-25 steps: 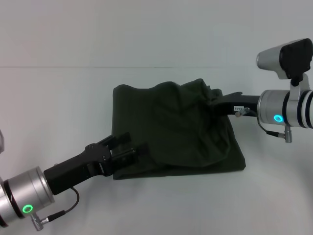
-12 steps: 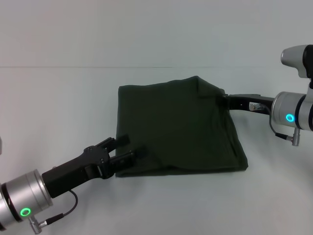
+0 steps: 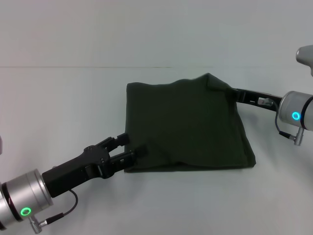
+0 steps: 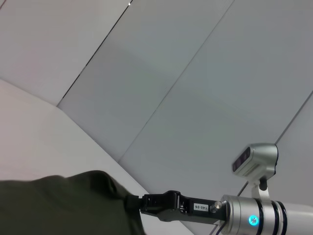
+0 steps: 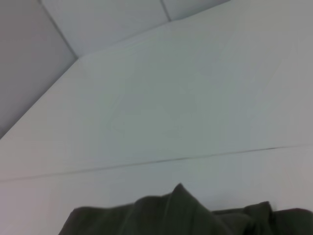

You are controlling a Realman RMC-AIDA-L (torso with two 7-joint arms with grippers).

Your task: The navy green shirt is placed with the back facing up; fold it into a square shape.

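The navy green shirt, folded nearly square on the tabletop, is pinched at one corner by the right tool, while the left tool is open at the opposite corner. If released carelessly, the fold could be dragged askew.

A: Where is the navy green shirt lying?

B: It is lying folded on the table, about midway across it.

A: And the arms?

B: The left pincer is sitting at the shirt's near left corner, hovering above the cloth there. The right pincer is reaching in from the right and meeting the far right corner, which is standing raised off the table.
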